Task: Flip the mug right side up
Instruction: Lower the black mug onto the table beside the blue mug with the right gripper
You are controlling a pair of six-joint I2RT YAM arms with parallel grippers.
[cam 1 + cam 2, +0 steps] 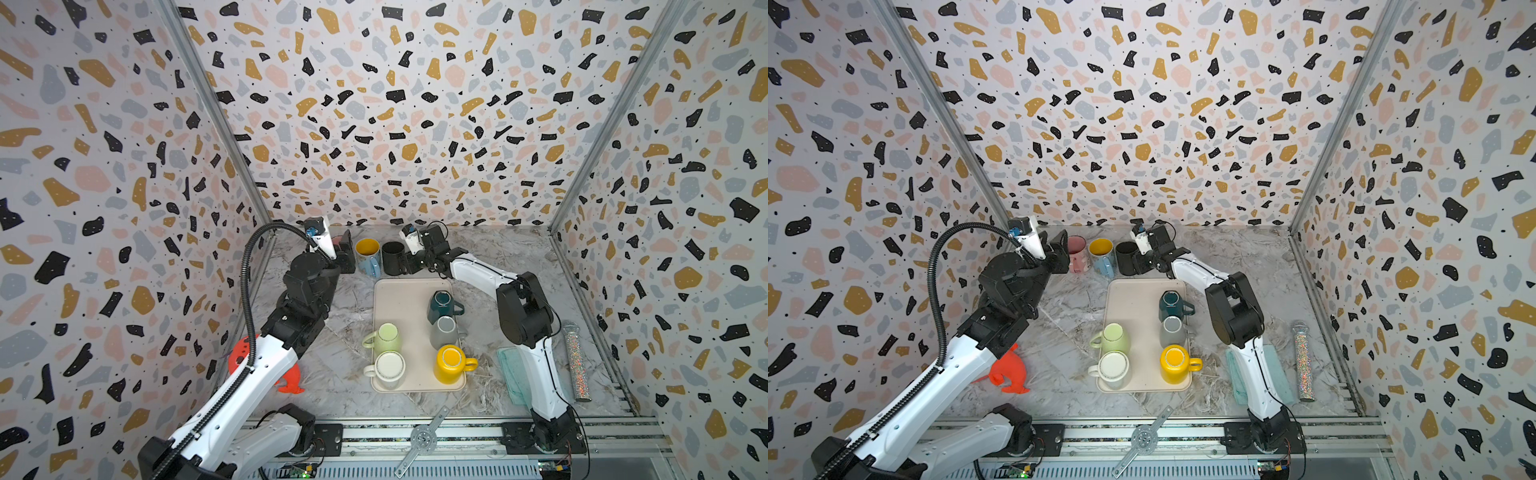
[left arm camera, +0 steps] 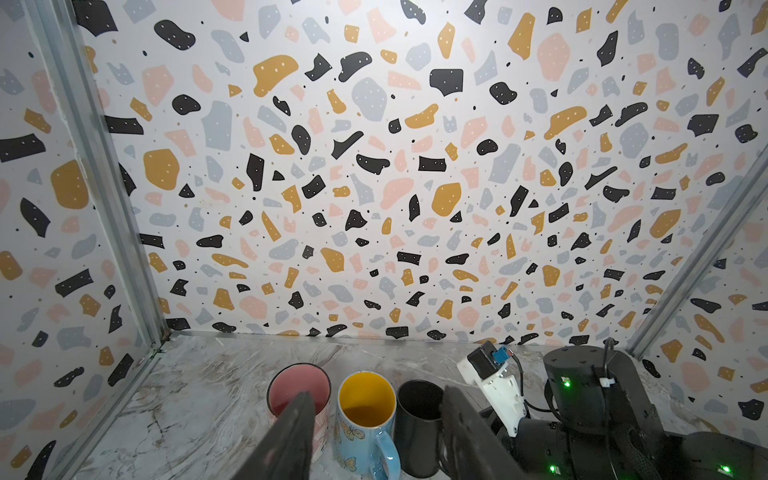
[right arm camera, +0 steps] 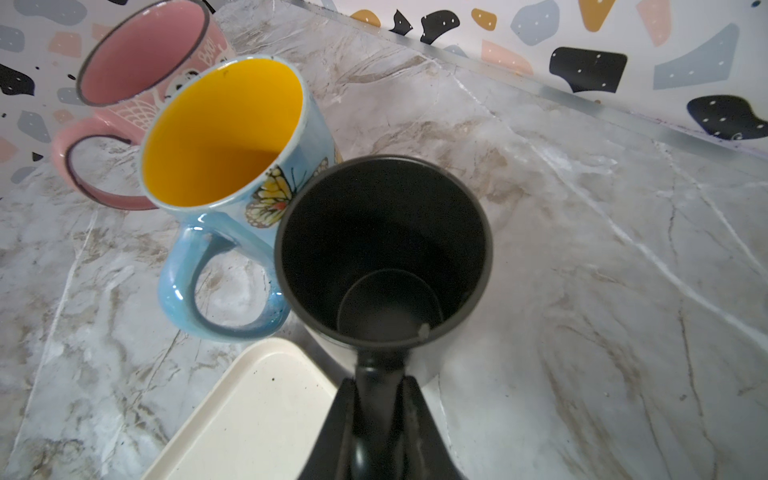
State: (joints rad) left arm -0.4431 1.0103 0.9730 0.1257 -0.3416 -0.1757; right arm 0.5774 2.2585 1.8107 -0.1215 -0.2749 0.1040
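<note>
A black mug stands mouth up at the back of the marble table, just behind the tray's far corner, and shows in both top views. My right gripper is shut on its handle. The black mug's side touches a blue butterfly mug, and an upright pink mug stands beyond that. My left gripper hangs open just left of the pink mug and grips nothing.
A cream tray at the table's middle carries several mugs bottom up. An orange toy lies by the left arm. A teal cloth and a glittery microphone lie at the right. A metal strip rests on the front rail.
</note>
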